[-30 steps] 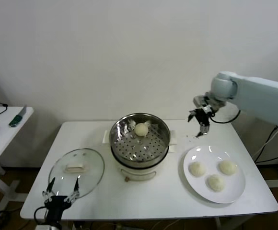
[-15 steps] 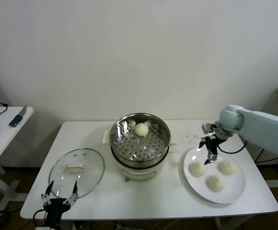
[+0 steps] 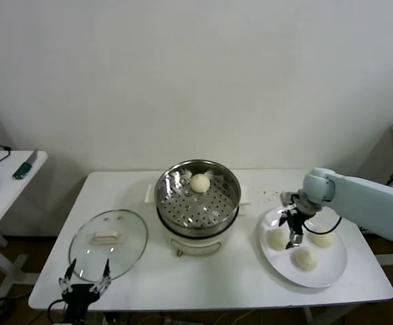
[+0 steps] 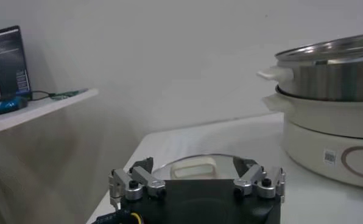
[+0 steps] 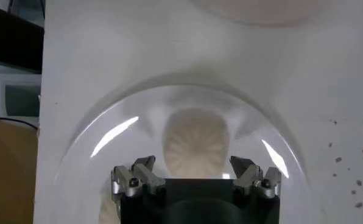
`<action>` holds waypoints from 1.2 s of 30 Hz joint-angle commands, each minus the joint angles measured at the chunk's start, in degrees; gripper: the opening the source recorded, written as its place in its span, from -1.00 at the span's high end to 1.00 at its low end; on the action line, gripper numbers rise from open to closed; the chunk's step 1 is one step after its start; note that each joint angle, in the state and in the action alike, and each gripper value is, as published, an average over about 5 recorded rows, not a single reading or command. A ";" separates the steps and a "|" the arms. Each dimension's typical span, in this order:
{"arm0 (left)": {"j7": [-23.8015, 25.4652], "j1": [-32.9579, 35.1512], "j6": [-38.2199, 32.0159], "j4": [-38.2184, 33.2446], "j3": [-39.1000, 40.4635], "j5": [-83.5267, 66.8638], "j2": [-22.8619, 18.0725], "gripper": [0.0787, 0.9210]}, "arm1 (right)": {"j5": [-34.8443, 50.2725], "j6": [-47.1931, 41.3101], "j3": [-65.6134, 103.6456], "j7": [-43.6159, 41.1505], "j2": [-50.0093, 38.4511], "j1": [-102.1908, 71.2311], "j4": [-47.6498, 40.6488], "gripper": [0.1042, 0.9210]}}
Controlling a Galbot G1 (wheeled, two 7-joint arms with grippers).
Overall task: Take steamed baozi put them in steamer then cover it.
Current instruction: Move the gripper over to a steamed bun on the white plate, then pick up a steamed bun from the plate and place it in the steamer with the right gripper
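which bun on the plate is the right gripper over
The left bun, nearest the steamer. The right gripper, jaws open, hangs above it; the other two buns lie farther right.

Even, bright room light w/ soft shadows; glare streaks on plate (image 5: 117, 131) (wrist views slightly soft).

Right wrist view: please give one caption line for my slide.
Open right end effector poised above a pleated baozi on the white plate.

Right pincer (image 5: 195, 178), spread wide, hangs over a plated baozi (image 5: 195, 142).
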 commanded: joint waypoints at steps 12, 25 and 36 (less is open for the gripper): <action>-0.01 0.34 -0.26 0.17 -0.16 -0.19 0.24 -0.77 | -3.04 1.06 1.49 0.18 1.22 -2.67 -2.21 -0.72; -0.01 0.54 -0.23 -0.06 -0.14 -0.21 0.07 -0.77 | 1.57 1.10 2.30 0.73 0.21 -0.34 -1.25 -0.48; 0.01 1.35 0.20 -1.78 -0.09 -0.38 -0.44 -0.77 | 17.58 2.82 -13.42 -0.05 -1.95 26.71 0.70 -0.47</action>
